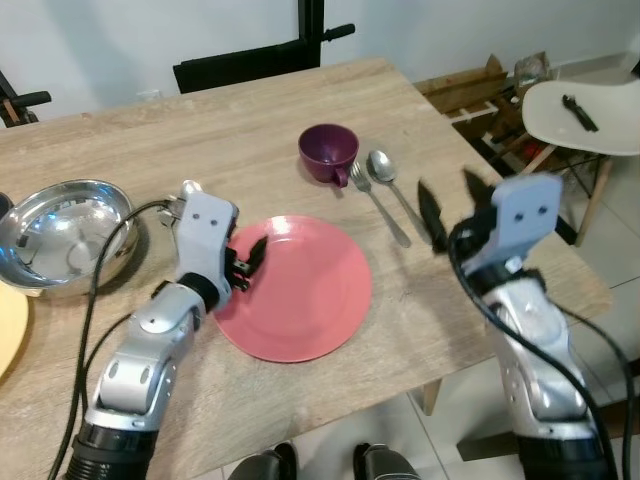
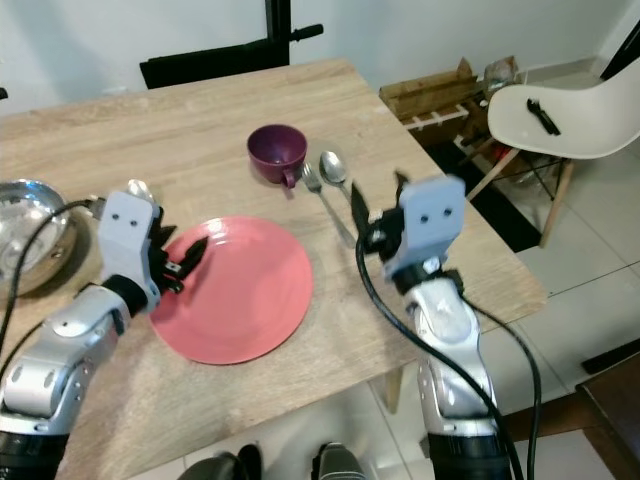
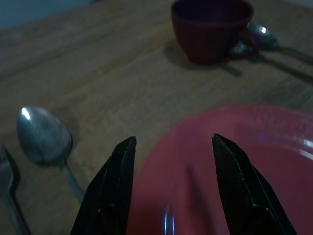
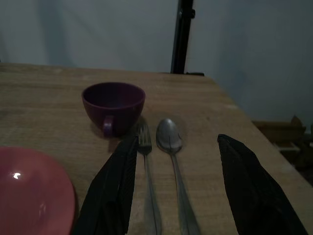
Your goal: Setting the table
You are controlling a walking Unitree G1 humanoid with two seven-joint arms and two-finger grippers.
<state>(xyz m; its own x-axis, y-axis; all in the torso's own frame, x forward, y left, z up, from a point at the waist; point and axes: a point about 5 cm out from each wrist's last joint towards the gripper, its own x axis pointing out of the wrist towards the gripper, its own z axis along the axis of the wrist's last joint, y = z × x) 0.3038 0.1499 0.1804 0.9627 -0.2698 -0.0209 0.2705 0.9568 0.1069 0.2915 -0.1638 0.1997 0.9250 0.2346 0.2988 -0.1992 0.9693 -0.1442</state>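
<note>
A pink plate [image 1: 300, 290] lies near the front edge of the wooden table [image 1: 240, 130]. Beyond it stands a purple cup [image 1: 328, 150], with a fork [image 1: 362, 180] and a spoon [image 1: 383, 166] lying side by side to its right. My left gripper [image 1: 250, 260] hovers open over the plate's left rim [image 3: 234, 147], nothing between its fingers. A second spoon [image 3: 44, 139] and a second fork [image 3: 7, 181] lie just left of the plate. My right gripper [image 1: 452, 205] is open above the table, lined up with the fork [image 4: 146, 181] and spoon [image 4: 169, 139], holding nothing.
A steel bowl [image 1: 65, 230] sits at the left, with a yellow plate [image 1: 8, 330] at the left edge. A black stand is behind the table. A white chair [image 1: 585, 115] and a wooden crate [image 1: 480, 85] stand to the right of the table.
</note>
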